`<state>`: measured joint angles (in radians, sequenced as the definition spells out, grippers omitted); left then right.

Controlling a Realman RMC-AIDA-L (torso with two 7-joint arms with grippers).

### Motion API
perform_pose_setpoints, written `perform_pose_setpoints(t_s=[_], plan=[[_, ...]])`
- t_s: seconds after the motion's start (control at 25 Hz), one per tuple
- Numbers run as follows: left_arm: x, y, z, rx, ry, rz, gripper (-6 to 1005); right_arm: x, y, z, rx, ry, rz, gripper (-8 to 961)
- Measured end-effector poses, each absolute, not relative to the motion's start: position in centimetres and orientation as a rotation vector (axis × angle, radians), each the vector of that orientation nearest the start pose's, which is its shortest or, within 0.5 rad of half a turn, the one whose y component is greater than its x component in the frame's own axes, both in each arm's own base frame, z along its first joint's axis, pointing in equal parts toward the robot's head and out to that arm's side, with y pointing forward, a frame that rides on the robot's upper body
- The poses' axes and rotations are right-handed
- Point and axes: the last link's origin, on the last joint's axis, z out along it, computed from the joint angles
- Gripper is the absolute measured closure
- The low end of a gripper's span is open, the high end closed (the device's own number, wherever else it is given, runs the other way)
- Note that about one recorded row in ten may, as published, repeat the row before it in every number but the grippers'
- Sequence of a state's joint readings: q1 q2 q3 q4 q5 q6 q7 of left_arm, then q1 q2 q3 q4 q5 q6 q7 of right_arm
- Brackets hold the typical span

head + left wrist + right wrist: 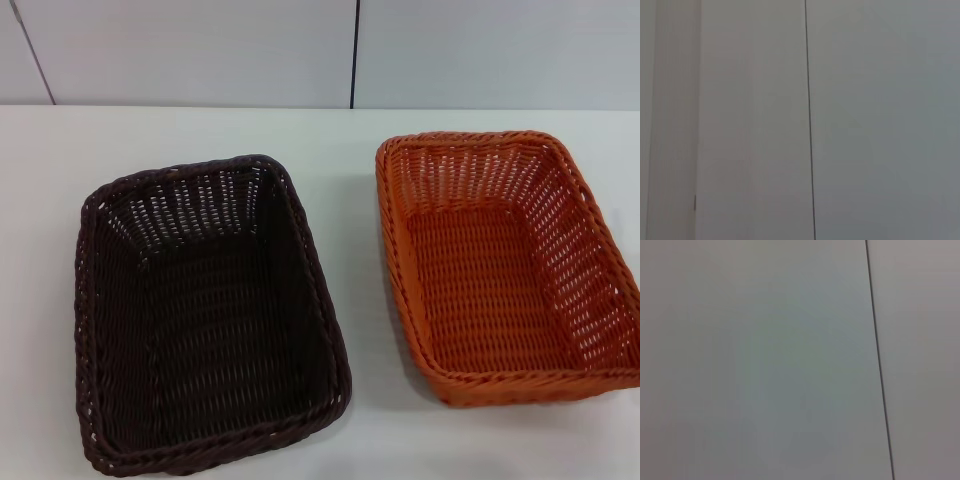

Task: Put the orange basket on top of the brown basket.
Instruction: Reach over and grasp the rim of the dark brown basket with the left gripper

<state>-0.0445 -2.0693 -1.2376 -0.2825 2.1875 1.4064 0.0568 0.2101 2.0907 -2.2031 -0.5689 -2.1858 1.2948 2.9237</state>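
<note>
The brown basket (pixel 205 310) sits on the white table at the left of the head view, near the front edge, empty. The orange basket (pixel 505 265) sits beside it on the right, a narrow strip of table between them, also empty. Both stand upright with their long sides running away from me. Neither gripper nor arm shows in the head view. Both wrist views show only pale wall panels with a dark seam.
The white table (pixel 350 200) runs back to a pale panelled wall (pixel 200 50) with a dark vertical seam. Bare table lies behind both baskets and between them.
</note>
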Motion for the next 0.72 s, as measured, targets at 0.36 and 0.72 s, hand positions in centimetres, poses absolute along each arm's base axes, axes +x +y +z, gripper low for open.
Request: perform_pose_setpoints(t_s=[0.36, 0.72], plan=[[-42.26, 19.31, 7.72, -0.92, -0.515, -0.442, 265, 29.62, 29.72, 0.37, -1.284, 0.41, 0.763, 229], [-42.23, 19.33, 7.7, -0.922, -0.513, -0.443, 266, 29.59, 29.69, 0.27, -1.29, 0.409, 0.763, 229]])
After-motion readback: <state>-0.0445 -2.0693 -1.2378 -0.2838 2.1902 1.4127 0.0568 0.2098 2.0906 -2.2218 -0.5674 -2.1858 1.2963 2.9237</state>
